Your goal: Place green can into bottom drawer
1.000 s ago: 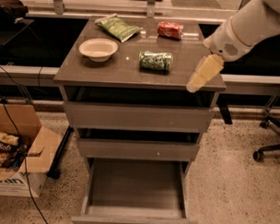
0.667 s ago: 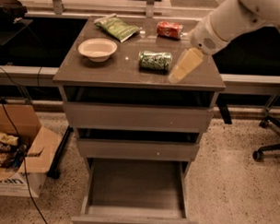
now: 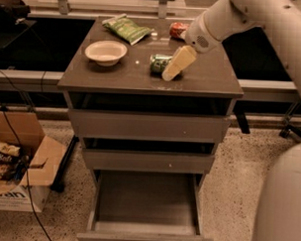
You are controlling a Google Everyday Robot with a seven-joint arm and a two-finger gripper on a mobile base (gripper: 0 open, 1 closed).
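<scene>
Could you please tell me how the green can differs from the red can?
The green can lies on its side near the cabinet top's middle; the red can sits at its back, pose unclear. The gripper is at the green can, covering its right end; only the arm overlaps the red can. Both rest on that top, outside the bottom drawer.

Gripper (image 3: 168, 74) at green can (image 3: 158, 63) on cabinet (image 3: 92, 78) top.
Tilted across the can's right side, contact unclear. Left of it, bowl (image 3: 106, 52); behind, bag (image 3: 126, 28) and red can (image 3: 177, 29). Below, bottom drawer (image 3: 145, 239) pulled open. Box (image 3: 20, 162) on floor at left.
</scene>
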